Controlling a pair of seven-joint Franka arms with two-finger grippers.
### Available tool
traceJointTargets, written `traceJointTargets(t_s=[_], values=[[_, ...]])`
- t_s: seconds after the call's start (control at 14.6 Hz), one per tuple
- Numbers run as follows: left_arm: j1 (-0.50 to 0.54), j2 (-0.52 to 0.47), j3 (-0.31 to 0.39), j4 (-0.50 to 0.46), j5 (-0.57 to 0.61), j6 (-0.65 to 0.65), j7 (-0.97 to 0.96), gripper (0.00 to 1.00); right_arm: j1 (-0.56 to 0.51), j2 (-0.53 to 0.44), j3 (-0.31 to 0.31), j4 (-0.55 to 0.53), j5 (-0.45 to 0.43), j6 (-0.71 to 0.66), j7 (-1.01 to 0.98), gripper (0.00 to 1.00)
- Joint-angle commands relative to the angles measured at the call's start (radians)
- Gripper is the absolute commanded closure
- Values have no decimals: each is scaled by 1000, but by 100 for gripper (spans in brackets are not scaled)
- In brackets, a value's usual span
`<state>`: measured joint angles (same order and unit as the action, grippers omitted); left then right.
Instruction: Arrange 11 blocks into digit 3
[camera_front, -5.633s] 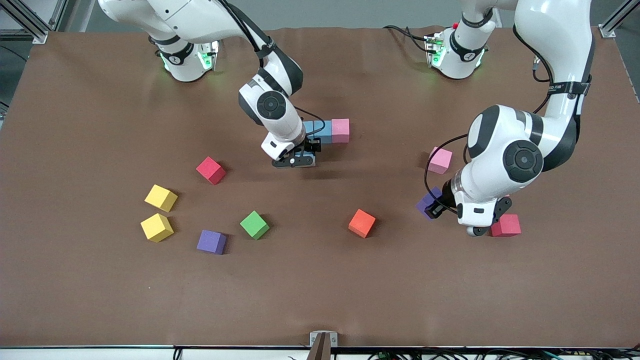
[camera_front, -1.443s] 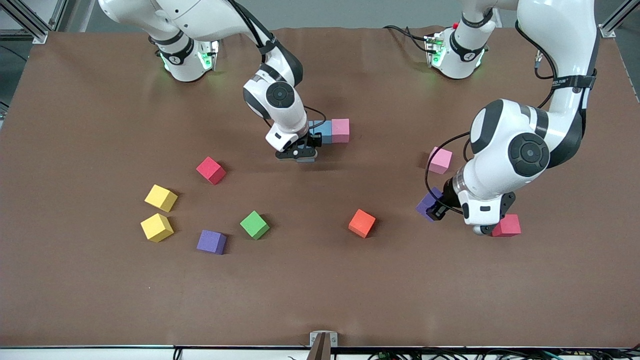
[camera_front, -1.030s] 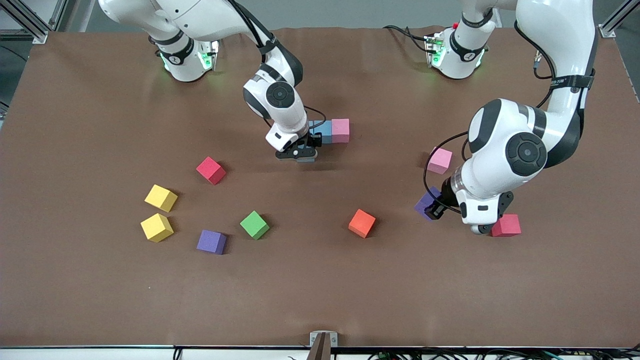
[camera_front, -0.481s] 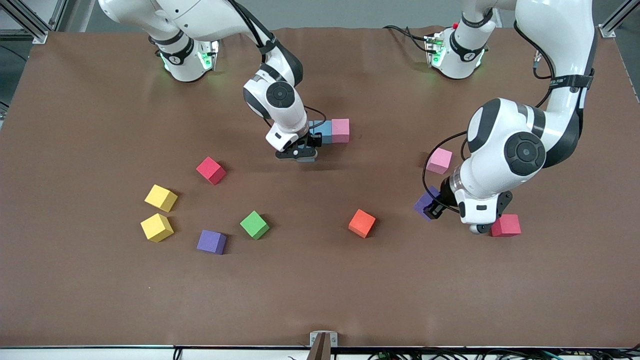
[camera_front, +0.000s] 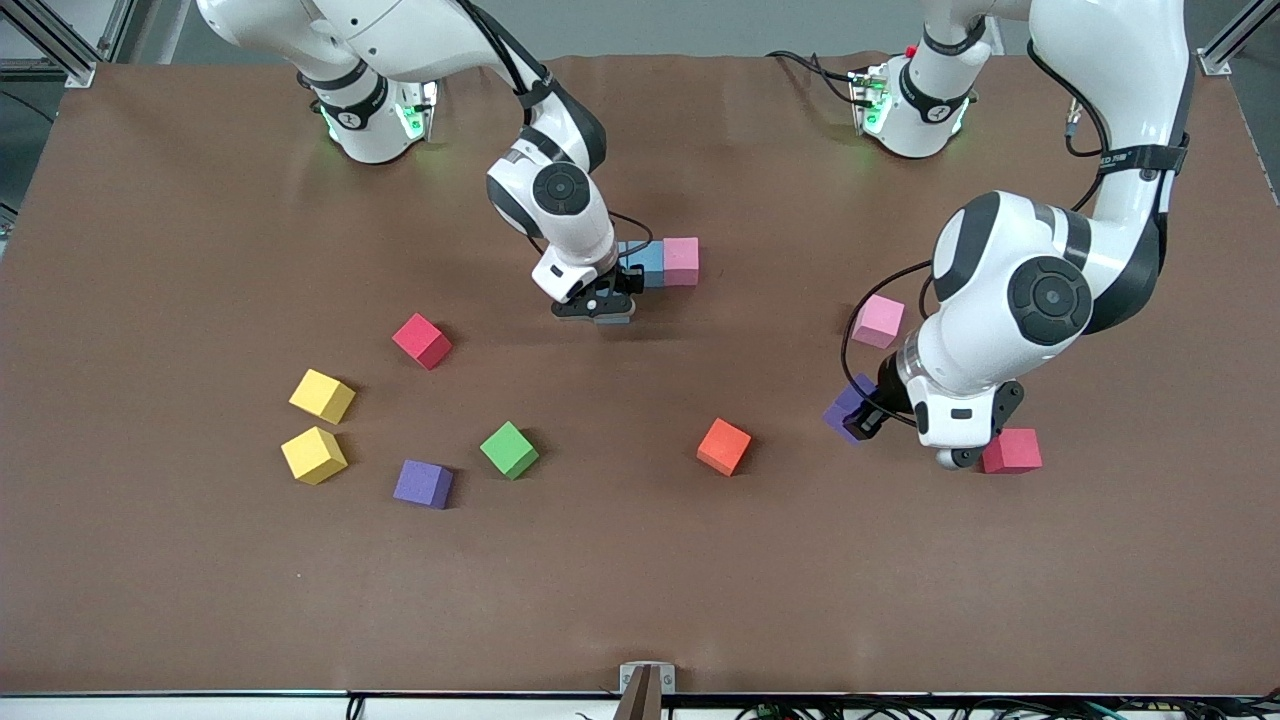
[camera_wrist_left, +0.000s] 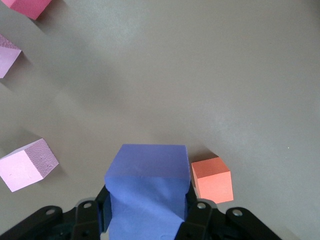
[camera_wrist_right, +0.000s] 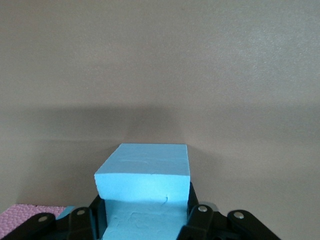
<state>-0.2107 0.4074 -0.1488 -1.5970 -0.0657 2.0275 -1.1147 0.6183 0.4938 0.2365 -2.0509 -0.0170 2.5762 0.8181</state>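
Blocks: right gripper (camera_front: 600, 308) clamps a light blue block (camera_wrist_right: 142, 192) beside the started row; left gripper (camera_wrist_left: 145, 220) clamps a purple block (camera_wrist_left: 147, 192) aloft. Risk: a skewed release nudges the row's pink block (camera_front: 681, 260).

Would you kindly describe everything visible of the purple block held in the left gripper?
The purple block is a small matte cube, foam by its look, with crisp edges and a faintly creased face. It sits upright, clamped between the left gripper's black fingers, which press its two opposite sides. It is over the brown table, between the orange block and a pink block.
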Motion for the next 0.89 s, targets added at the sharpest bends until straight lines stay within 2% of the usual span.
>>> traceJointTargets(t_s=[0.0,0.82], values=[[-7,11,-11,20,-35,-18,-42,99,1,-35,4,-34,-3,-4,24,99],[-19,25,-25,6,-34,-18,-66,96,4,-35,4,-32,-3,-21,24,99]])
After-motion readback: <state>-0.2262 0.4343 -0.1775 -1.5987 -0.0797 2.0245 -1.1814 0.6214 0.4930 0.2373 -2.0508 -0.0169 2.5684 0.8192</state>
